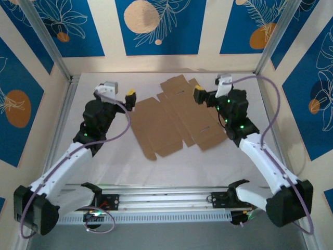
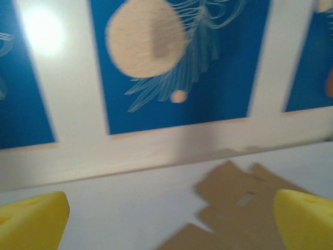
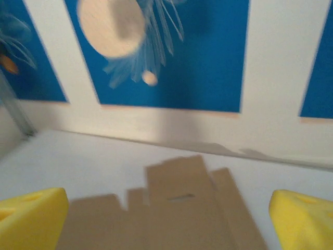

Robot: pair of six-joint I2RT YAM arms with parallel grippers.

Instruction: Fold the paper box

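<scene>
**Position.** The paper box lies on the desk as a flat, unfolded sheet between the two pincers. It sits just to the right of the left pincer. It lies to the left of and beneath the right pincer, whose tip overhangs the sheet's right-hand panels. In both wrist views the cardboard lies below and ahead of the yellow fingers, and a slot cut shows on a far panel.

**Pincer state.** Both are released, jaws spread wide, with nothing between them. Neither tip touches the cardboard.

**Step in hand, as judged.** This is the approach. No flap is raised and no crease is turned, so folding proper is not yet begun.

**Next move, as judged.** One pincer must come down to a side flap's edge and get a finger under it, while the other presses the centre panel flat.

**Risk.** The light sheet may slide across the smooth desk rather than bend at its crease.
</scene>
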